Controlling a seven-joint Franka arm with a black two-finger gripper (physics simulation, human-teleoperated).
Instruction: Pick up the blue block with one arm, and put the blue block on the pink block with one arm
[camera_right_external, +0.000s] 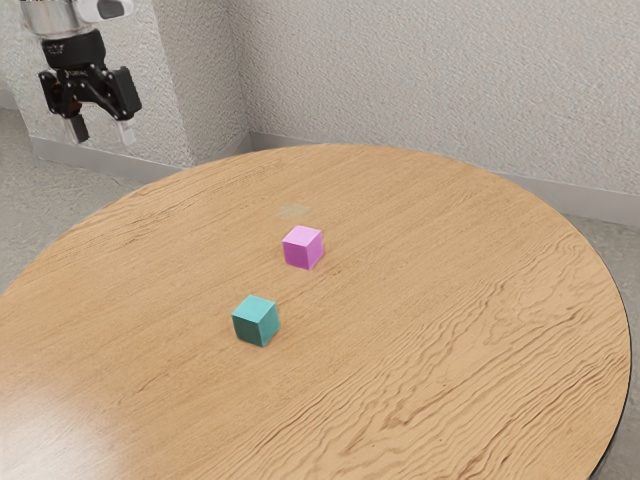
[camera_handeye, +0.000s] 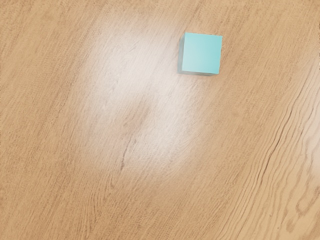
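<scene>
1. Claw (camera_right_external: 101, 130): black, two fingers with pale tips, pointing downward. It hangs high at the exterior view's upper left, above the floor beside the table's far edge and well apart from both blocks. The fingers stand spread and nothing is between them: released, grasping nothing.
2. Blue block (camera_right_external: 256, 320): a teal-blue cube resting flat on the table, toward the middle of the top. It lies nearer the camera than the pink block and a little toward the exterior view's left of it. The two are near each other but apart, with bare wood between. In the wrist view the blue block (camera_handeye: 201, 53) sits on the wood just beside a broad pale sheen.
3. Pink block (camera_right_external: 303, 247): a cube of like build, resting flat on the table, with nothing on top of it.
4. Table (camera_right_external: 450, 300): a round top of light wood with a strong wavy grain and a dark rim. Glare shows at the exterior view's lower left. The same grain shows in the wrist view (camera_handeye: 150, 190).
5. Surroundings: a rough grey-white wall (camera_right_external: 420, 70) with a pale baseboard, and a speckled grey floor (camera_right_external: 40, 195).
</scene>
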